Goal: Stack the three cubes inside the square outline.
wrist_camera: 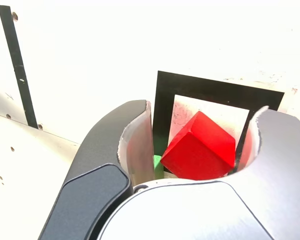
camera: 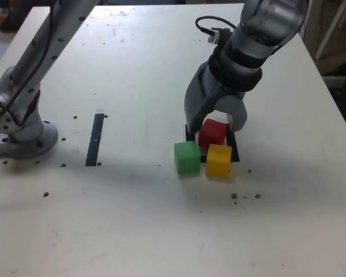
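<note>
The white worktop (camera: pixel 161 219) is speckled with small holes and carries a straight black strip (camera: pixel 95 139) toward the exterior view's left, near my arm's base (camera: pixel 23 138). My hand (camera: pixel 217 122) reaches down over the square outline (wrist_camera: pixel 215 95), jaws spread to either side of the tilted red cube (camera: pixel 212 132), which sits within it. The green cube (camera: pixel 187 157) and yellow cube (camera: pixel 218 160) stand just beside it at the outline's near edge.

**A Big White Table in a Bright Room**

A big, flat white table (camera: pixel 150 231) with little dark holes fills the exterior view. A straight black strip (camera: pixel 95 139) lies on it. Beyond its far right corner stand pale white frame legs (camera: pixel 333 29).
</note>
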`<state>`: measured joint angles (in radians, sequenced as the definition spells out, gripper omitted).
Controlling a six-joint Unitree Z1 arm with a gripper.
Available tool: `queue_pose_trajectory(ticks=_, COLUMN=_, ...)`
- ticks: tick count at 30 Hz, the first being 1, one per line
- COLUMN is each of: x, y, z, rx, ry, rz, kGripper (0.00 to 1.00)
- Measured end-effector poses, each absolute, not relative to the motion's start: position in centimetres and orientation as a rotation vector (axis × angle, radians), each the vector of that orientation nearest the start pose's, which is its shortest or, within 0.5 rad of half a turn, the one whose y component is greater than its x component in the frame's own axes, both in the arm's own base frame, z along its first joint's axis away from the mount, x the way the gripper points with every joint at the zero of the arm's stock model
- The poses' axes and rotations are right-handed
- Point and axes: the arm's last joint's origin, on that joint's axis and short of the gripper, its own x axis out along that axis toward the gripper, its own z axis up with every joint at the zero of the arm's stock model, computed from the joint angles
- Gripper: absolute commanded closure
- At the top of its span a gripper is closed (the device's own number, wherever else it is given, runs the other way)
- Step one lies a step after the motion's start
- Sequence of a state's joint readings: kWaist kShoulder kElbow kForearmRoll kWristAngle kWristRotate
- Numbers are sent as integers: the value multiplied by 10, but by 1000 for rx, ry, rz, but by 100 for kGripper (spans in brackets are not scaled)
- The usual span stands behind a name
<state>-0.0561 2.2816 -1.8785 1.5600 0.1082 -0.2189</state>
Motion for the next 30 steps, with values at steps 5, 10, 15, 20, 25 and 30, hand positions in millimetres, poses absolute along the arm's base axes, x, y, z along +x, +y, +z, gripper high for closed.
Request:
queue_pose_trajectory(ticks=5, x=398, y=-17, z=247, rx=81, ry=1885, rz=262, kGripper=1)
queue_pose_trajectory(ticks=10, x=391, y=-21, z=269, rx=175, ry=1822, rz=242, kGripper=0)
queue_pose_trajectory(ticks=15, x=388, y=-33, z=277, rx=233, ry=1799, rz=193, kGripper=0)
queue_pose_trajectory(ticks=20, x=383, y=-65, z=289, rx=308, ry=1752, rz=120, kGripper=0)
queue_pose_trajectory(ticks=25, x=377, y=-93, z=297, rx=336, ry=1718, rz=84, kGripper=0)
queue_pose_trajectory(ticks=30, x=374, y=-118, z=297, rx=337, ry=1704, rz=49, kGripper=0)
